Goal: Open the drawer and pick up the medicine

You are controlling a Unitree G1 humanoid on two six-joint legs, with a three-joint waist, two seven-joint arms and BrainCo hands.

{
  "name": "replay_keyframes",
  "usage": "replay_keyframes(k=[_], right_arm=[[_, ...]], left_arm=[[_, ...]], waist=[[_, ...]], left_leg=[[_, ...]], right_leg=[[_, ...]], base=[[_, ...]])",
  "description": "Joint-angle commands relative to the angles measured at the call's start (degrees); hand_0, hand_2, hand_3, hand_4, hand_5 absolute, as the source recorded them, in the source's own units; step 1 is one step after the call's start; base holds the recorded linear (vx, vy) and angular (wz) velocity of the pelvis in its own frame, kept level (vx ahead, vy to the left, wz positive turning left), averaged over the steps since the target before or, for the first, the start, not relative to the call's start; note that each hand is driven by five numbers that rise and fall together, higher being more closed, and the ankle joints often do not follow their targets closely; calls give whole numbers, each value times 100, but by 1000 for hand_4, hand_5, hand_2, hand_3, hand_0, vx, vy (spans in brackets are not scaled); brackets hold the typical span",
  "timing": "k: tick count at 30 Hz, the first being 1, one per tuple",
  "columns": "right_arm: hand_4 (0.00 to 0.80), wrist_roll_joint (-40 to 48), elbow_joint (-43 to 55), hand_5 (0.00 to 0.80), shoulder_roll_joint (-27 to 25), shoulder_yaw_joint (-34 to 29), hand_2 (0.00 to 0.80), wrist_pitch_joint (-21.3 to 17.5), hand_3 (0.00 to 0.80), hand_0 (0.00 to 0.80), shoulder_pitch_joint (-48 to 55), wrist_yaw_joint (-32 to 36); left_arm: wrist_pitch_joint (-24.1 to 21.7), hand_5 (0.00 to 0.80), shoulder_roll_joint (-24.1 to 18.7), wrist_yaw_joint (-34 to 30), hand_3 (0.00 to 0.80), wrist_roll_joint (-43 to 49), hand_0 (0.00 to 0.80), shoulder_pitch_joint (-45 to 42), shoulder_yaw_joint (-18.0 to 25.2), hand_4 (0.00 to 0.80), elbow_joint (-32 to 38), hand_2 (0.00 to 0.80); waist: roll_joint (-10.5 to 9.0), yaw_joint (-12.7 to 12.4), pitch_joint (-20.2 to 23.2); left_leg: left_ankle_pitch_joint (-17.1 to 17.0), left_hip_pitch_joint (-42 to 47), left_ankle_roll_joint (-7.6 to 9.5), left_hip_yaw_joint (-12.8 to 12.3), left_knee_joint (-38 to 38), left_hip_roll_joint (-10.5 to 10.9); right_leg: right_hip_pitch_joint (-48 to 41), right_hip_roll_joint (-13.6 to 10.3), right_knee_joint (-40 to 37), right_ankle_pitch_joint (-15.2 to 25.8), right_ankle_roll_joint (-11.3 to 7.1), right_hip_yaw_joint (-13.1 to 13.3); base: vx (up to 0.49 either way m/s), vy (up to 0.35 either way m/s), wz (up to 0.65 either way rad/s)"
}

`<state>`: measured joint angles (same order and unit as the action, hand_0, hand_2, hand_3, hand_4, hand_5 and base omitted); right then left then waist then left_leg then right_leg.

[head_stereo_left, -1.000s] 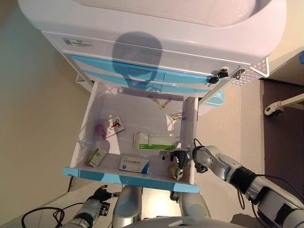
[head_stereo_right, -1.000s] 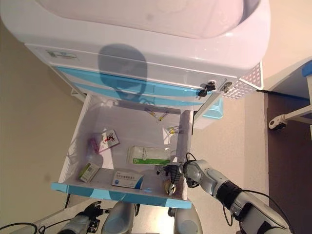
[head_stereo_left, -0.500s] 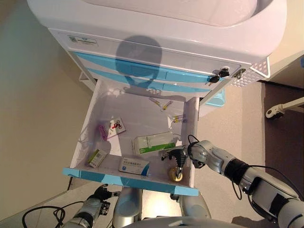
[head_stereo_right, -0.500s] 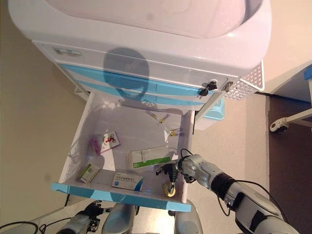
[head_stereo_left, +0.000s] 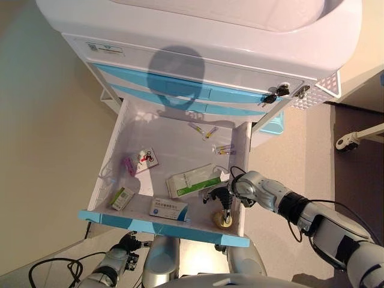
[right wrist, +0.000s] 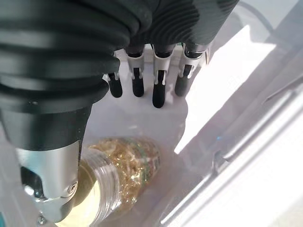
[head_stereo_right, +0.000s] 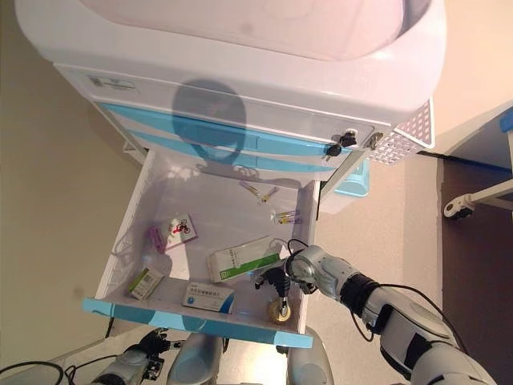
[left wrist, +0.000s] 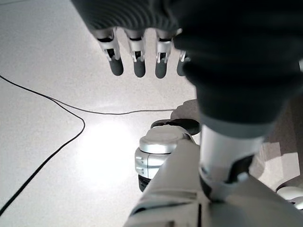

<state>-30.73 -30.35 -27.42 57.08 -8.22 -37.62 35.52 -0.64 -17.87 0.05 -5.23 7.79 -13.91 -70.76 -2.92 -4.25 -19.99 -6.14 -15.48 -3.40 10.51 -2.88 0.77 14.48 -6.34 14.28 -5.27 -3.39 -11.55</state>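
Observation:
The cart's bottom drawer [head_stereo_left: 161,228] stands pulled out. At its front right corner stands a clear bottle of golden capsules [head_stereo_left: 223,221]. My right hand [head_stereo_left: 225,195] reaches in over the drawer's right wall, just behind and above the bottle. Its fingers [right wrist: 158,90] are straight and its thumb [right wrist: 47,189] lies over the capped end of the bottle [right wrist: 128,163] without closing on it. My left hand [head_stereo_left: 125,245] hangs low below the drawer front with relaxed fingers [left wrist: 137,61] and holds nothing.
In the drawer also lie a green and white box [head_stereo_left: 193,181], a blue and white box [head_stereo_left: 169,208], a small green box [head_stereo_left: 122,198], a pink card [head_stereo_left: 146,159] and small vials [head_stereo_left: 204,130] at the back. Keys [head_stereo_left: 273,96] hang in the cart's lock. A castor [head_stereo_left: 345,141] stands at right.
My right hand has barely moved. The green and white box has turned slightly. The camera has moved a little.

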Motion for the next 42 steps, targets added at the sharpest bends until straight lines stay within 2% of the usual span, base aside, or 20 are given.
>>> replay_keyframes(k=[1,2,3,4,5,6,8,10,13,14,16,18,24,32,34,38,39,40,41,42], right_arm=[[0,117,-102,0,172,657,0,329,0,0,462,769],[0,117,-102,0,172,657,0,329,0,0,462,769],[56,674,396,56,187,488,56,453,56,56,593,935],[424,859,990,424,137,555,424,360,424,424,766,1162],[794,883,1050,794,97,547,794,383,794,794,765,1203],[800,1525,1697,800,-57,707,800,479,800,800,861,1820],[800,2244,2105,800,-307,715,800,908,800,800,970,2052],[800,2528,2214,800,-380,797,800,1075,800,800,906,2079],[800,3599,2369,800,-358,1007,800,1730,800,800,477,2025],[800,3621,2382,800,-361,1016,800,1749,800,800,461,2016],[800,4267,2201,800,-267,1063,800,2065,800,800,167,1822],[800,4540,2016,800,-221,1052,800,2153,800,800,-30,1639],[800,4762,1323,800,-319,936,800,1975,800,800,-534,1289],[800,4534,558,800,-1070,515,800,1633,800,800,-1288,1019],[800,4105,162,800,-1403,510,800,1382,800,800,-1624,837],[800,2978,-1228,800,-1624,527,800,1327,800,800,-1941,855],[527,1567,244,527,-756,580,527,751,527,527,217,924],[107,2250,707,107,-1090,286,107,1024,107,107,-204,1199],[0,1967,579,0,-1223,287,0,881,0,0,206,931],[0,2184,642,0,-461,-70,0,1109,0,0,328,1062]], left_arm=[[-48,0,85,-144,0,145,0,28,-55,0,-52,0],[-48,0,85,-144,0,145,0,28,-55,0,-52,0],[-66,0,104,-89,0,78,0,2,35,0,1,0],[-67,0,91,-120,0,61,0,52,67,0,37,0],[-67,0,96,-123,0,61,0,50,69,0,40,0],[-94,0,35,-160,0,83,0,87,120,0,108,0],[-144,0,5,-195,0,75,0,79,185,0,171,0],[-171,0,-2,-201,0,79,0,60,201,0,196,0],[-245,0,-31,-134,0,62,0,85,171,0,214,0],[-246,0,-32,-133,0,61,0,88,178,0,213,0],[-274,0,-32,-54,0,66,0,117,137,0,197,0],[-272,0,-21,-20,0,84,0,136,91,0,171,0],[-268,0,43,57,0,128,0,205,0,0,-13,0],[-229,0,95,8,0,226,0,192,-125,0,-193,0],[-200,0,89,-38,0,216,0,196,-170,0,-182,0],[-154,0,19,-181,0,277,0,235,-260,0,-192,0],[-177,0,430,-144,0,88,0,-52,-283,0,-29,0],[-139,0,304,-116,0,53,0,-70,-113,0,5,0],[-128,0,341,-206,0,-6,0,17,-37,0,-40,0],[-71,0,339,-211,0,-27,0,18,-5,0,-4,0]], waist=[[-168,-159,-4],[-168,-159,-4],[-166,-132,-22],[-165,-105,-33],[-161,-105,-31],[-178,-93,-31],[-181,-81,-33],[-171,-96,-28],[-143,-149,-25],[-145,-147,-31],[-140,-177,-23],[-143,-193,3],[-171,-199,92],[-204,-213,264],[-225,-199,297],[-270,-204,329],[-252,-169,197],[-249,-116,192],[-220,-59,154],[-164,-47,154]], left_leg=[[204,-108,311,-149,-120,341],[204,-108,311,-149,-120,341],[216,-85,311,-173,-119,334],[216,-90,313,-192,-124,332],[218,-92,313,-195,-126,332],[227,-88,309,-200,-133,327],[237,-86,311,-208,-140,325],[247,-82,315,-214,-141,324],[263,-69,317,-225,-167,321],[264,-68,317,-229,-168,320],[264,-68,317,-245,-185,316],[259,-70,318,-254,-189,309],[258,-70,318,-254,-192,294],[283,-30,305,-238,-175,291],[284,-25,296,-232,-176,293],[279,-61,282,-224,-214,312],[379,-6,302,-264,-258,301],[351,-41,298,-302,-240,306],[313,-68,294,-314,-243,309],[370,-35,309,-308,-268,304]], right_leg=[[279,-53,-713,905,-232,365],[279,-53,-713,905,-232,365],[275,-42,-708,894,-235,384],[290,-33,-698,903,-237,394],[292,-33,-696,902,-237,397],[293,-27,-688,890,-238,400],[295,-28,-674,877,-235,401],[301,-27,-663,873,-234,407],[316,-28,-629,864,-228,423],[317,-26,-628,864,-228,426],[312,-30,-616,861,-219,426],[308,-35,-615,862,-216,416],[316,-43,-611,858,-210,412],[248,-47,-632,811,-224,382],[244,-42,-634,810,-226,392],[259,-35,-649,839,-231,409],[206,-22,-591,767,-229,439],[250,-16,-611,815,-238,457],[271,-23,-611,841,-237,461],[237,-19,-602,804,-231,460]], base=[[0,0,0],[0,0,0],[0,0,0],[2,21,-4],[9,13,-4],[11,0,-10],[8,-2,-11],[4,1,-2],[0,0,0],[0,0,0],[0,0,0],[0,0,0],[0,0,0],[0,0,0],[0,0,0],[0,0,0],[-51,16,3],[-61,22,0],[-52,35,-2],[0,0,0]])
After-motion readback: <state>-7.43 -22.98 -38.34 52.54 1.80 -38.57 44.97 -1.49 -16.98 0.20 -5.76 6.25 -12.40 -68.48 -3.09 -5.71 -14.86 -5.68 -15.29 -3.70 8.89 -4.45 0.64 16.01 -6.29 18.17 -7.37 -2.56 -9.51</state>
